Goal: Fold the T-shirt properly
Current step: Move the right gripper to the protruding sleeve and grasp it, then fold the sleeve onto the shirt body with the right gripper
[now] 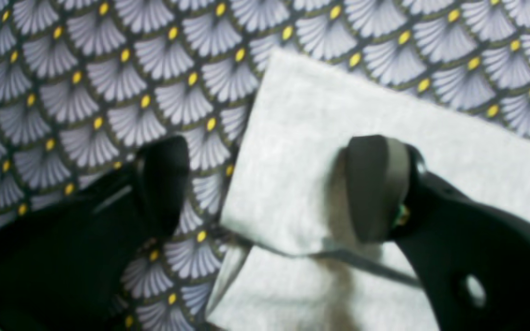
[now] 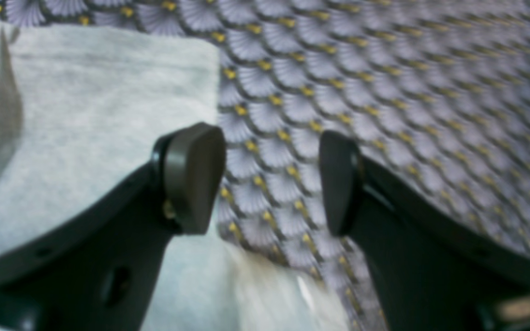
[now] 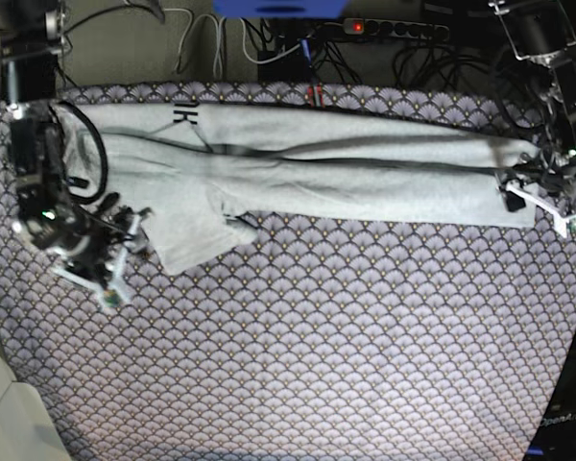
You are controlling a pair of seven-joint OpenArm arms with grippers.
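The light grey T-shirt (image 3: 346, 168) lies as a long band across the far half of the table, with black lettering (image 3: 186, 115) near its left end and a sleeve flap (image 3: 187, 240) hanging toward the base camera. My left gripper (image 1: 269, 188) is open at the shirt's right-end corner (image 1: 338, 115). One of its fingers (image 1: 375, 188) is over the cloth, the other over the tablecloth. In the base view this left gripper (image 3: 520, 197) sits at the band's right end. My right gripper (image 2: 267, 179) is open beside the T-shirt (image 2: 85, 115), with only tablecloth between its fingers. It is near the sleeve flap (image 3: 132, 229).
The fan-patterned tablecloth (image 3: 317, 336) covers the whole table. Cables and a power strip (image 3: 394, 29) run behind the far edge. A pale surface (image 3: 5, 413) shows beyond the table's near left corner.
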